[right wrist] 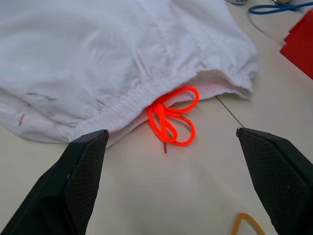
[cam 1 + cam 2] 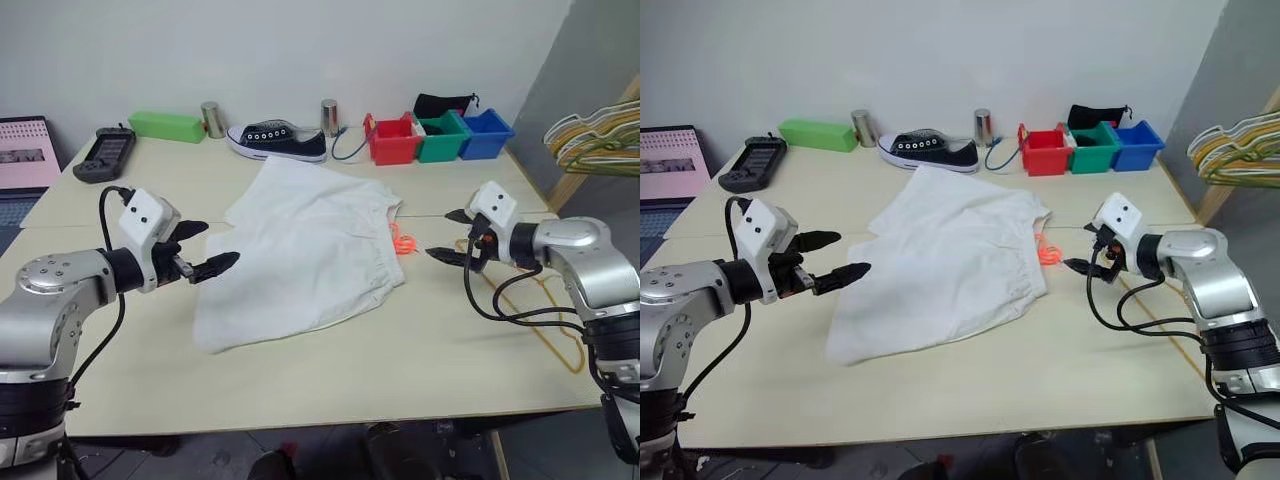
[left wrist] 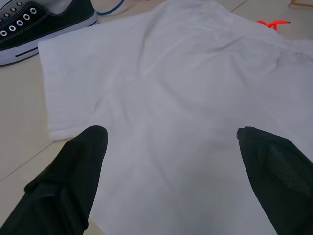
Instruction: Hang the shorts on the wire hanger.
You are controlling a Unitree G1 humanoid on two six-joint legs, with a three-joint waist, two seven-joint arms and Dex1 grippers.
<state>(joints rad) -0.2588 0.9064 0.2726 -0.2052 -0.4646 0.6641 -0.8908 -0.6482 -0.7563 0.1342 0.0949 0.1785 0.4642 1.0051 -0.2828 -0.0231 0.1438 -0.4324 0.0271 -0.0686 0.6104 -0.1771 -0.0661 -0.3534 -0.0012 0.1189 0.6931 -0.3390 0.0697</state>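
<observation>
We find the left gripper (image 2: 201,250) spread wide, empty, over the near left edge of the shorts (image 2: 305,250), which lie flat mid-table, orange cord (image 2: 402,240) at their right. The right gripper (image 2: 450,236) is spread too, empty. It and its cable hide part of the wire hanger (image 2: 550,330) lying on the table.

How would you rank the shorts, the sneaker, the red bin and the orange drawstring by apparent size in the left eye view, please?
Largest to smallest:
1. shorts
2. sneaker
3. red bin, though it sits farther back, so this is less sure
4. drawstring
</observation>
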